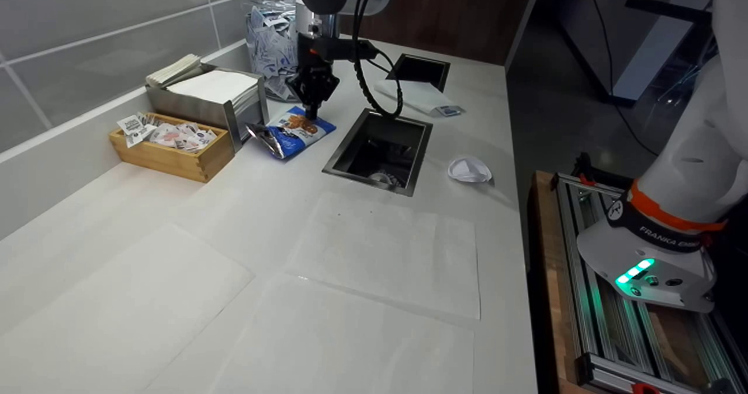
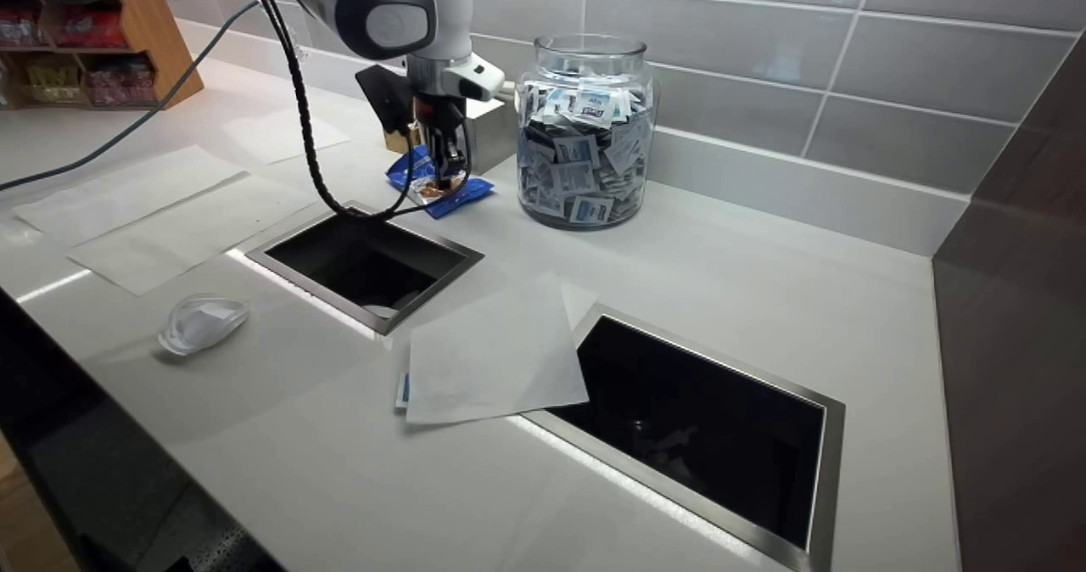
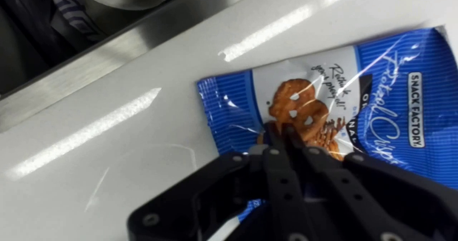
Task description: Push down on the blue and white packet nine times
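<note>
The blue and white packet (image 1: 295,140) lies flat on the white counter, with a pretzel picture on its front and a silvery end. It also shows in an exterior view (image 2: 462,199) and in the wrist view (image 3: 390,101). My gripper (image 1: 311,115) points straight down over the packet. In the wrist view my fingertips (image 3: 281,128) are close together over the pretzel picture, with nothing held between them. In an exterior view the gripper (image 2: 443,183) appears to touch the packet's top. The fingers hide part of the packet in the wrist view.
A clear jar of small packets (image 2: 585,148) stands behind the gripper. A metal napkin holder (image 1: 193,110) and wooden box (image 1: 166,163) stand along the wall. A sunken bin (image 1: 422,154) lies beside the packet. A crumpled white wrapper (image 1: 469,170) and paper sheets (image 1: 385,253) lie on the counter.
</note>
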`<state>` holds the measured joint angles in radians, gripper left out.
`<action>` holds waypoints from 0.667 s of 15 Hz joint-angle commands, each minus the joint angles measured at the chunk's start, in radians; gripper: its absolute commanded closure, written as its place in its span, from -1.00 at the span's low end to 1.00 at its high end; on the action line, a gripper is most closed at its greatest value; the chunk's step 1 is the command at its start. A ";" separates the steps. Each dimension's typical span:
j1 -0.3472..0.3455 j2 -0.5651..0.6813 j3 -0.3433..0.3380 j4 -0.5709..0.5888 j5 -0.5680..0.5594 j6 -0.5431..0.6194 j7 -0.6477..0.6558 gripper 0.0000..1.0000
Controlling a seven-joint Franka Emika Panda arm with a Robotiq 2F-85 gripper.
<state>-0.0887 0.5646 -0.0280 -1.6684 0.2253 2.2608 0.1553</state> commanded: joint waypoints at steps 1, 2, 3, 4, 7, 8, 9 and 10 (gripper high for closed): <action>0.023 -0.060 -0.009 -0.039 -0.024 0.009 0.014 0.19; 0.027 -0.069 -0.010 -0.041 -0.026 0.009 0.019 0.06; 0.030 -0.077 -0.009 -0.045 -0.025 0.011 0.022 -0.12; 0.035 -0.086 -0.011 -0.052 -0.026 0.016 0.031 -0.25; 0.050 -0.110 -0.016 -0.075 -0.037 0.037 0.053 -0.70; 0.060 -0.118 -0.022 -0.081 -0.052 0.045 0.069 -0.87; 0.070 -0.124 -0.030 -0.089 -0.071 0.056 0.087 -0.97; 0.076 -0.130 -0.033 -0.096 -0.082 0.071 0.097 -1.00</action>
<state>-0.0465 0.4815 -0.0362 -1.6952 0.1910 2.2808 0.1980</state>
